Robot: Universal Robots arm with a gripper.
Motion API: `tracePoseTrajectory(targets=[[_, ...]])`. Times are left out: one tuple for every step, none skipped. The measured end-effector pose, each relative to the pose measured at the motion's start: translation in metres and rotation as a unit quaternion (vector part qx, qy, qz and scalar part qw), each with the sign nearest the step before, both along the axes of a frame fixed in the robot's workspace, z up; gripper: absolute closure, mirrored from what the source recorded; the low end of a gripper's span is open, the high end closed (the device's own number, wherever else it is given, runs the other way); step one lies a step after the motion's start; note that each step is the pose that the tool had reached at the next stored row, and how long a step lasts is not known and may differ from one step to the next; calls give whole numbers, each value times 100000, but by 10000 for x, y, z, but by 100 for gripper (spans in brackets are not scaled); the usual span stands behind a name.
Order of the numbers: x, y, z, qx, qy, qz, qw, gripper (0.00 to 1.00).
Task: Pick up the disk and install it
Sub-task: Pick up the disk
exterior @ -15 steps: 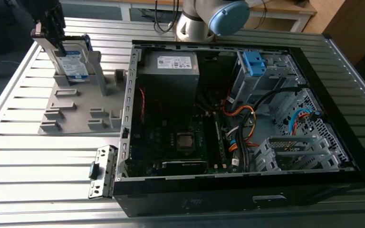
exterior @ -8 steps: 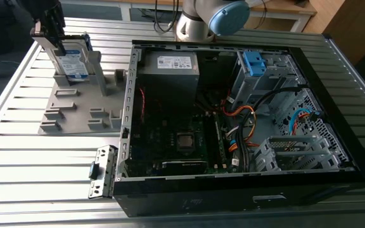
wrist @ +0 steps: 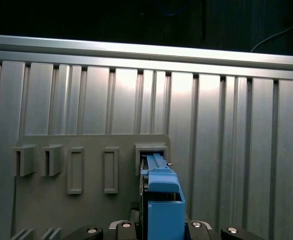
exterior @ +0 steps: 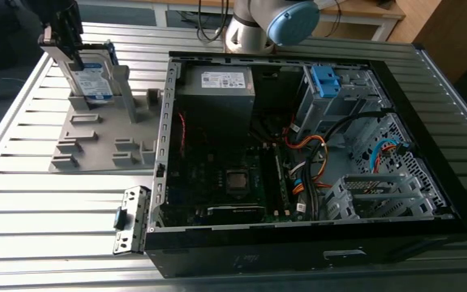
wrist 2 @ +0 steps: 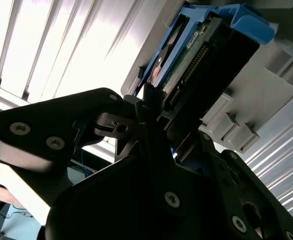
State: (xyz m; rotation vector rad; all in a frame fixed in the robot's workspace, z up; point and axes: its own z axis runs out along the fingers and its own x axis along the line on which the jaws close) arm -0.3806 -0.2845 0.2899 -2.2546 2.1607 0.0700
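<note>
One black gripper [wrist 2: 164,118] clamps between its two fingers [wrist 2: 149,126] one blue-framed flat silver rectangular disk [exterior: 94,76], upright in one grey plastic holder [exterior: 95,149].

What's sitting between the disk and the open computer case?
In the exterior view, the empty upright brackets of the grey holder tray stand between the disk and the computer case side wall, and nothing else.
</note>
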Motion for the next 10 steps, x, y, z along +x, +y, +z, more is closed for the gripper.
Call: tracePoseTrajectory(targets=[[0,0,5,-1,4,0,100000,64],[0,0,11,0,3,-1,100000,64],[0,0,15,3,-8,0,100000,64],[0,0,21,2,-4,-1,100000,64],[0,0,25,2,-4,-1,100000,64],[0,0,30,4,-8,-1,100000,64],[0,0,32,5,-17,0,100000,64],[0,0,36,6,-15,0,100000,64],[0,0,40,3,-9,-1,100000,64],[0,0,44,4,-5,1,100000,64]])
